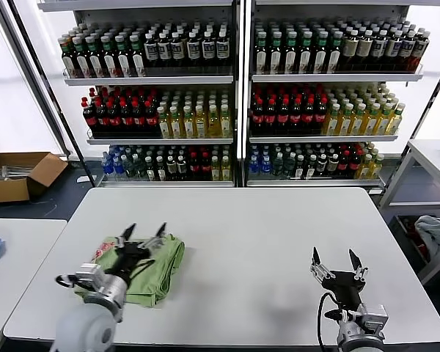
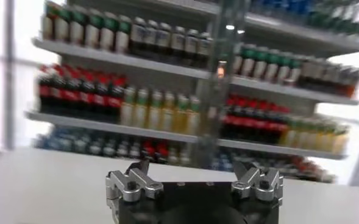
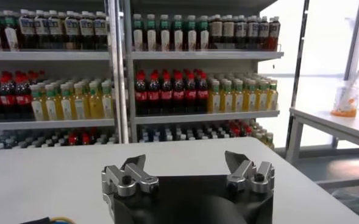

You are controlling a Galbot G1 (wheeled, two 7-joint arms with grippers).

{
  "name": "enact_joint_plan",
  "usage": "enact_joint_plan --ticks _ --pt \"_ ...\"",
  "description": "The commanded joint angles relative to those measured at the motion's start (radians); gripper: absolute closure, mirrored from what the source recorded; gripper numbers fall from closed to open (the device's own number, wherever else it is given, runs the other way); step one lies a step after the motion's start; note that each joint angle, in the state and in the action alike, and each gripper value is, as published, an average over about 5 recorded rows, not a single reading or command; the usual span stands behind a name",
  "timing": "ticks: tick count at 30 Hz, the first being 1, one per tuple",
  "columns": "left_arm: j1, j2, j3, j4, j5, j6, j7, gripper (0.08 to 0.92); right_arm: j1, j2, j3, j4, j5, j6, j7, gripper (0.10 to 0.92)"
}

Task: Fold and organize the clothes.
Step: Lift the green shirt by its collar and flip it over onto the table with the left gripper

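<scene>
**Plainly, the shirt sat under the left arm's reach**

In the head view, the folded green shirt [image 1: 148, 270] lay on the white table [image 1: 264, 242] in the lower left of the frame, a bunched bundle with its long axis running from the lower left up toward the right, a scrap of red-and-white print showing at its upper left edge. The left gripper [image 1: 143, 235] hung directly over the bundle's upper part, jaws spread wide with nothing between them. The right gripper [image 1: 336, 264] stood in the lower right of the frame, fingers likewise parted and empty, well apart from the shirt with bare table between them. From where I stood, the left arm was clearly the nearer one; any next handling of the bundle looked like its job, going down and slightly back toward the robot.

The left wrist view showed only that gripper's spread fingers [image 2: 127, 182] at the bottom, with blurred bottle shelves [image 2: 167, 73] beyond; the shirt was out of sight.

The right wrist view gave the same: parted fingers [image 3: 127, 176] low in the frame, table and shelves ahead, no shirt.
</scene>
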Motion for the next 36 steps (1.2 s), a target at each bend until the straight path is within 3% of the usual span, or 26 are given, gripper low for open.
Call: enact_joint_plan --ticks 1,14,36 --pt "0.048 0.166 -0.267 0.249 0.061 -0.055 0.059 0.177 0.043 0.0 -0.044 -0.015 -0.003 -0.005 0.002 0.203" --pt "0.017 0.127 -0.198 0.347 0.031 -0.052 0.092 0.177 0.044 0.013 -0.06 -0.001 -0.026 -0.018 0.005 0.203" --pt "0.038 0.091 -0.142 0.354 0.017 -0.037 0.135 0.177 0.006 0.036 -0.081 0.01 -0.054 -0.004 0.002 0.203"
